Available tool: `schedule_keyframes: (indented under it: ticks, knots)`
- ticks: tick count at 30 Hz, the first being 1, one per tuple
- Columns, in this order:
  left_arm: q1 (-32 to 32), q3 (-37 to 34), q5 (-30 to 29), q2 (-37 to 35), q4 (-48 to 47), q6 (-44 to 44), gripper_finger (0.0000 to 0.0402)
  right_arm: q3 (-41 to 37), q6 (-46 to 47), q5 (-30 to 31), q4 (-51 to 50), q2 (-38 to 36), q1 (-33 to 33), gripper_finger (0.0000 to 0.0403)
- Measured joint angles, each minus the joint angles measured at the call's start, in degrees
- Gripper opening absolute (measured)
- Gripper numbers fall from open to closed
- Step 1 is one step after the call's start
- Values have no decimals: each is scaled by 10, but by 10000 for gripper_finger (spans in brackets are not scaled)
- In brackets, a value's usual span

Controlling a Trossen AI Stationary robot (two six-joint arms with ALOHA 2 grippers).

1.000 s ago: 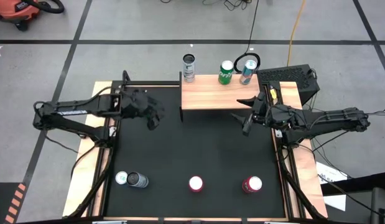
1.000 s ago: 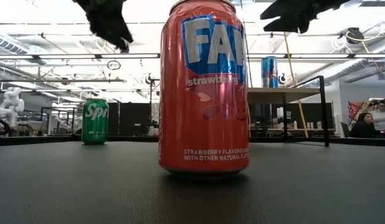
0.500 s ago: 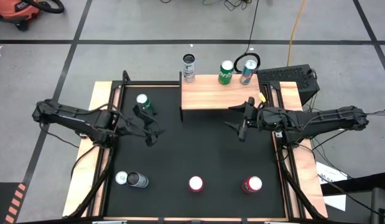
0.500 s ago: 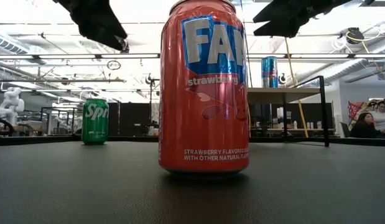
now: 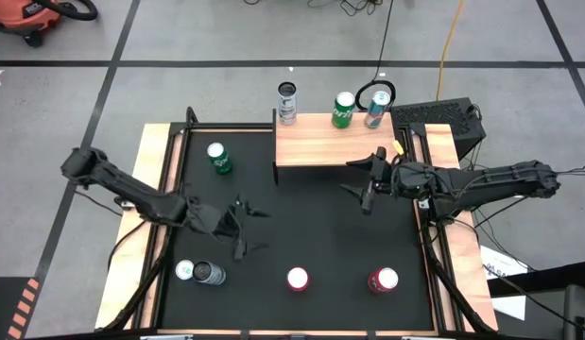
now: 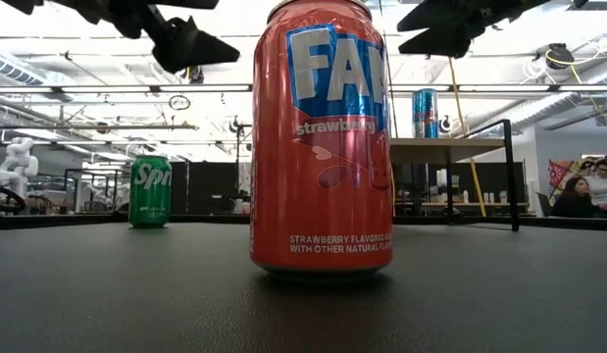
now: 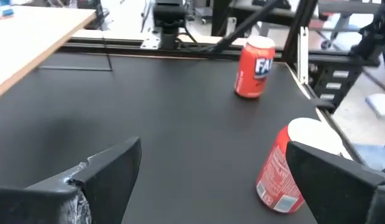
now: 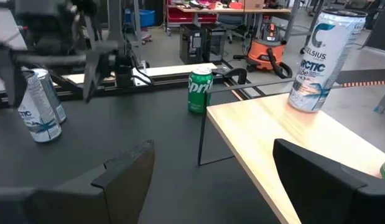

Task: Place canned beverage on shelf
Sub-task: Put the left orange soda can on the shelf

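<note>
Three cans stand along the far edge of the light-wood shelf (image 5: 330, 142): a silver one (image 5: 286, 102), a green one (image 5: 343, 110) and a Celsius can (image 8: 320, 59). On the black table a Sprite can (image 5: 217, 158) stands at the far left. Two red cans (image 5: 298, 279) (image 5: 382, 280) stand upright near the front edge. My left gripper (image 5: 249, 231) hovers open above the table's near left, with both red cans (image 7: 254, 67) (image 7: 285, 171) ahead of it. My right gripper (image 5: 358, 184) hangs open beside the shelf's near right corner, holding nothing.
A white-topped can (image 5: 184, 271) and a dark can (image 5: 209, 274) stand at the near left corner. The shelf's thin black legs (image 8: 201, 140) reach down to the table. Black rails frame the table's sides. The middle of the table is open room.
My left gripper has swung from the far left, above the Sprite can, toward the near edge and downward, tipping up from pointing steeply down to nearly level. It stays open. The Sprite can, which the gripper covered before, now shows. No can has moved.
</note>
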Motion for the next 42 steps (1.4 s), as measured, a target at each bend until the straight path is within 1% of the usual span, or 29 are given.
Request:
schedule_keyframes:
  ticks: [6, 9, 12, 15, 19, 21, 23, 24, 26, 32, 34, 38, 42]
  knots:
    - [-4, 0, 1, 97, 126, 0, 393, 0, 21, 0, 0, 4, 0, 313]
    - [-8, 1, 0, 126, 160, -10, 393, 0, 26, 0, 3, 11, 0, 313]
    - [-24, 17, -22, 141, 160, -29, 393, 0, 33, -11, -4, 18, 4, 313]
    - [-61, 46, -67, 158, 159, -31, 393, 0, 46, -33, -19, 25, 15, 313]
    - [-121, 115, -172, 200, 113, 1, 393, 0, 54, -33, -29, 32, 35, 313]
    - [-139, 150, -223, 230, 78, -1, 393, 0, 53, -32, -24, 35, 44, 313]
    - [-150, 175, -255, 258, 63, -15, 393, 0, 52, -26, -23, 36, 51, 313]
    - [-152, 188, -261, 271, 65, -21, 393, 0, 52, -16, -23, 36, 54, 313]
    - [-152, 209, -260, 290, 71, -36, 393, 0, 52, -1, -29, 37, 58, 313]
    - [-155, 256, -226, 332, 66, -48, 393, 0, 52, 0, -37, 37, 66, 313]
    - [-159, 264, -226, 339, 59, -61, 393, 0, 52, 1, -37, 37, 66, 313]
    - [-166, 269, -247, 351, 0, -116, 393, 0, 49, 1, -26, 37, 66, 313]
    - [-166, 269, -253, 363, -11, -157, 393, 0, 49, 1, -25, 37, 66, 313]
